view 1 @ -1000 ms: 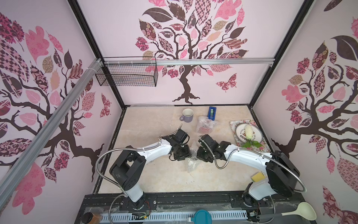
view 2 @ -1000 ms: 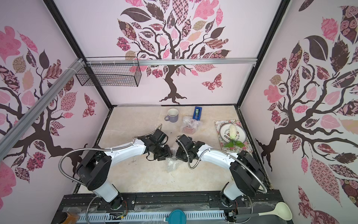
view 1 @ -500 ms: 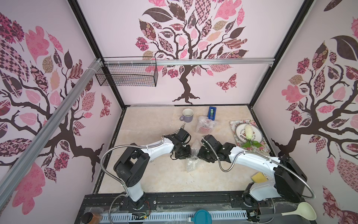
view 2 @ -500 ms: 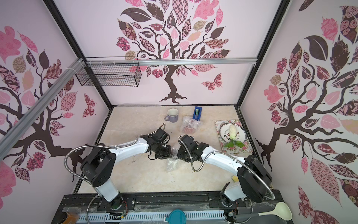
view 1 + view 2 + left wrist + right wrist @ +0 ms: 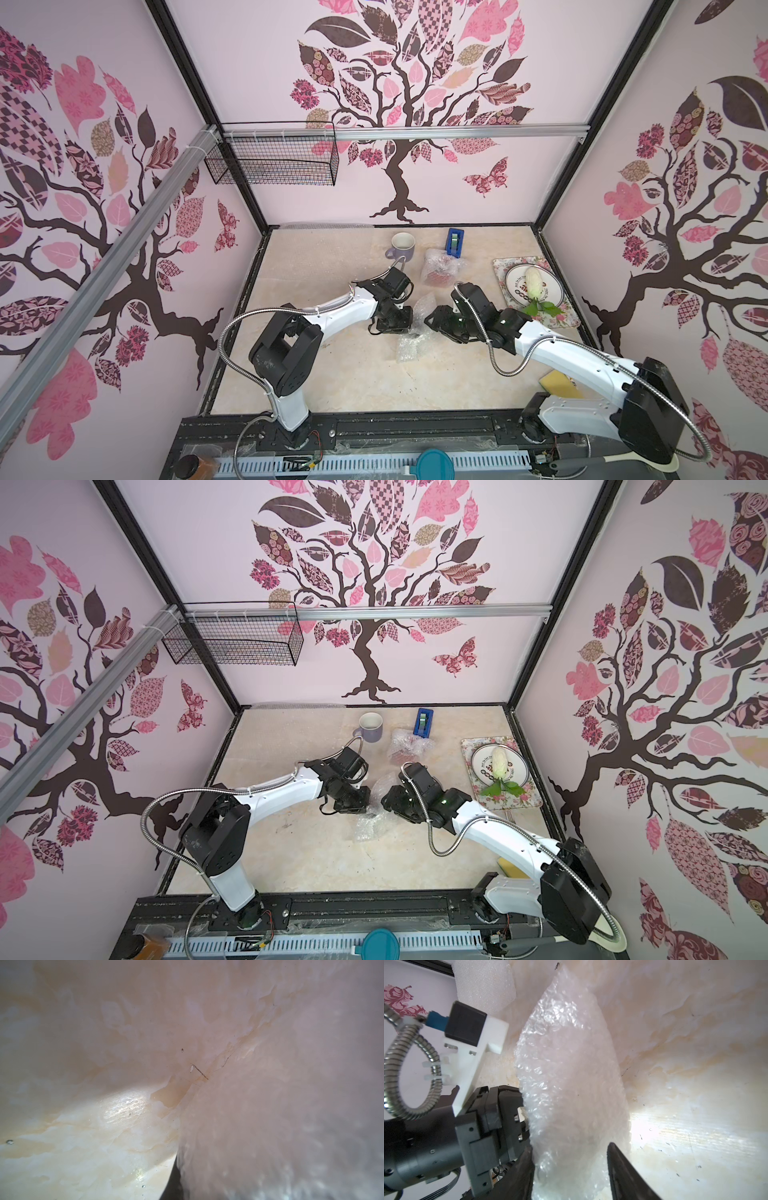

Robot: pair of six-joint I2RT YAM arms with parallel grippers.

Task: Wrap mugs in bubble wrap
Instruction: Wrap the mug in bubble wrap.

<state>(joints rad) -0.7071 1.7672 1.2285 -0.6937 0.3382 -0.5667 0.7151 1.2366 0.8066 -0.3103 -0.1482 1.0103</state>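
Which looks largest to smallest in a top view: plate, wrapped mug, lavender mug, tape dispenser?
1. plate
2. wrapped mug, bulked by wrap
3. lavender mug
4. tape dispenser
Plate sits nearer the camera, but its lead is clear.

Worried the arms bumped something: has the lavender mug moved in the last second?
No. The lavender mug keeps its spot, with the same gap to the blue tape dispenser.
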